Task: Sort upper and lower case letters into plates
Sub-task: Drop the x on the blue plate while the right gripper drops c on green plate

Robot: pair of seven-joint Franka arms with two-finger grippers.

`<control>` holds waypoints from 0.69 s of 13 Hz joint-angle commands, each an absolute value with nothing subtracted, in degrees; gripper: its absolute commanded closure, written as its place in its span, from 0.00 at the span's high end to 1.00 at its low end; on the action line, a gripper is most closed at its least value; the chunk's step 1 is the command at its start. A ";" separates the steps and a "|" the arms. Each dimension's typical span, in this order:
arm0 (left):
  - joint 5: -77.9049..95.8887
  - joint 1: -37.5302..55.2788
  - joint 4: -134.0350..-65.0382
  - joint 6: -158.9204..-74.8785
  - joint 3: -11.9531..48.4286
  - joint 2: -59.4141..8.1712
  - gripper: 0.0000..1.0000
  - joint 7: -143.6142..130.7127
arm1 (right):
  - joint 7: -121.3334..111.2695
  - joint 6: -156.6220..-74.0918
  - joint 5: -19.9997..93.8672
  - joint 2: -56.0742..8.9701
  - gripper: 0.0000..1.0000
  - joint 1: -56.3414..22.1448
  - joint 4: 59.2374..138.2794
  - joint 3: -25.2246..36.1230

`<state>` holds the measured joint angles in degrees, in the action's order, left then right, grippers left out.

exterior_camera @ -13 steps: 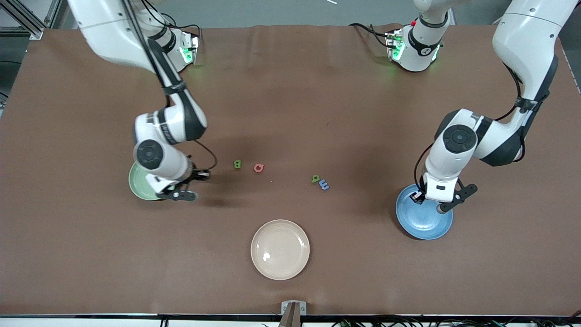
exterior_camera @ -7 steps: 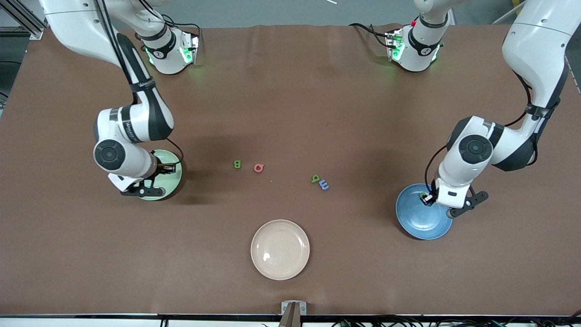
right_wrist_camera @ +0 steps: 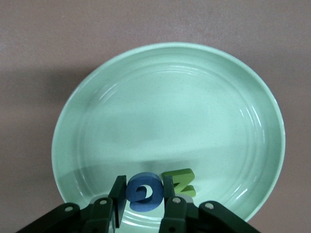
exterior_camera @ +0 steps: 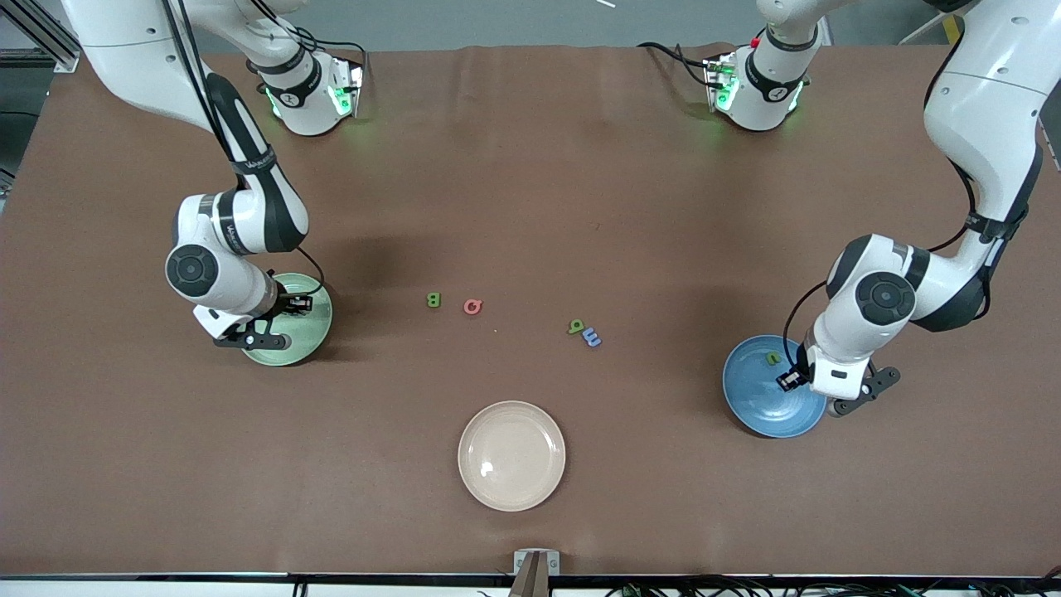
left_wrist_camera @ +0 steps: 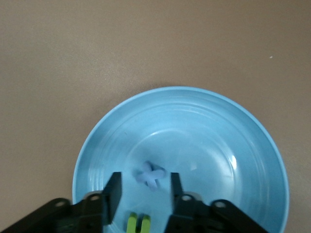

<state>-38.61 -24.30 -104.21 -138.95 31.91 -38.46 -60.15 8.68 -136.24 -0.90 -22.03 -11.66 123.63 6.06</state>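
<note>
The pale green plate [exterior_camera: 311,336] lies toward the right arm's end of the table. My right gripper [exterior_camera: 297,305] hangs over it, shut on a blue letter [right_wrist_camera: 144,192]. A green Z [right_wrist_camera: 181,182] lies in that plate [right_wrist_camera: 165,97]. The blue plate [exterior_camera: 758,406] lies toward the left arm's end. My left gripper [exterior_camera: 787,380] is open just above it [left_wrist_camera: 204,126]. A pale blue x [left_wrist_camera: 151,174] and a yellow-green letter [left_wrist_camera: 138,223] lie in it; the green one also shows in the front view [exterior_camera: 772,358]. A green B [exterior_camera: 433,300], a pink Q [exterior_camera: 472,307], a green letter [exterior_camera: 576,327] and a blue m [exterior_camera: 592,337] lie on the table between the plates.
A cream-beige plate [exterior_camera: 511,455] sits empty near the front camera, midway along the table. The brown table mat [exterior_camera: 530,182] covers the whole surface. Both arm bases stand along the edge farthest from the front camera.
My right gripper swung from the centre side of the green plate to over it, carrying the blue letter. My left gripper shifted across the blue plate, uncovering a green letter lying in it.
</note>
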 commanded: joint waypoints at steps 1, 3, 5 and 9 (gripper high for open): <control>-39.03 -22.86 -102.48 -137.99 32.51 -38.85 1.00 -60.64 | 8.61 -138.16 0.88 -21.88 0.00 -11.16 124.98 5.27; -38.67 -18.48 -102.57 -137.99 33.83 -39.02 1.00 -66.14 | 8.61 -138.16 2.54 -22.32 0.10 -11.51 124.89 5.27; -37.01 -10.24 -101.35 -137.90 34.02 -39.46 1.00 -76.15 | 8.70 -138.08 2.81 -22.32 0.98 -11.51 124.80 5.27; -30.25 0.85 -97.22 -136.59 33.23 -41.66 0.93 -83.48 | 10.10 -128.72 3.51 -21.45 1.00 -13.26 118.60 4.40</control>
<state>-33.27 -2.70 -100.98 -138.50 34.13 -39.50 -81.72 8.78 -134.65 2.09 -22.88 -11.93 122.20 5.29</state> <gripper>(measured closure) 0.035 0.326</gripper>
